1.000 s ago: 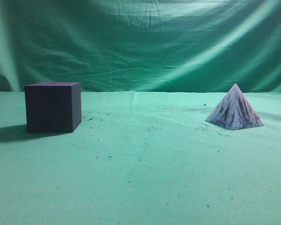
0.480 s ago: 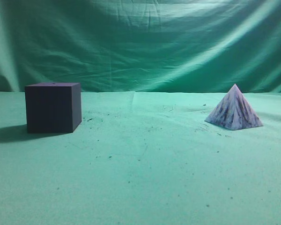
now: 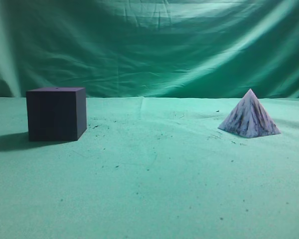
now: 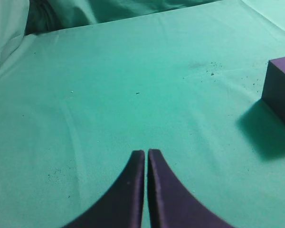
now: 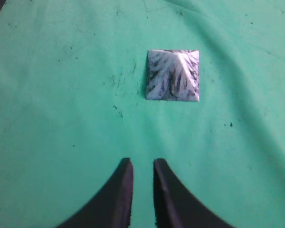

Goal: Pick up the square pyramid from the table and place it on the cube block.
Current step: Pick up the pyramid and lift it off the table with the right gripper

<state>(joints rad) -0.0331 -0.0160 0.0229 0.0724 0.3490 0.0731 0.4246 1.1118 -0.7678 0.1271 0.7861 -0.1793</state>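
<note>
In the exterior view, the nearest band of the table is bare green cloth scattered with dark specks, running the full width. Farther back, the cube block stands flat at the left, sharp-edged, its shadow thrown out to its left. The square pyramid sits upright on its base at the right, well apart from the cube, with a broad stretch of speckled cloth between them. Behind both, the table's far edge meets the draped backdrop cloth.

From the left wrist view, the left gripper hangs above the cloth with its dark fingers pressed almost together, only a hairline slit between the tips, holding nothing. Beyond and to the right, one corner of the cube block enters at the frame's edge, its shadow falling toward the camera. Ahead of the fingers lies wide bare cloth up to the folds at the table's far edge.

From the right wrist view, the right gripper hovers with a narrow gap between its fingertips, empty. The square pyramid lies ahead and slightly right, all four base edges visible, with specked cloth on every side.
</note>
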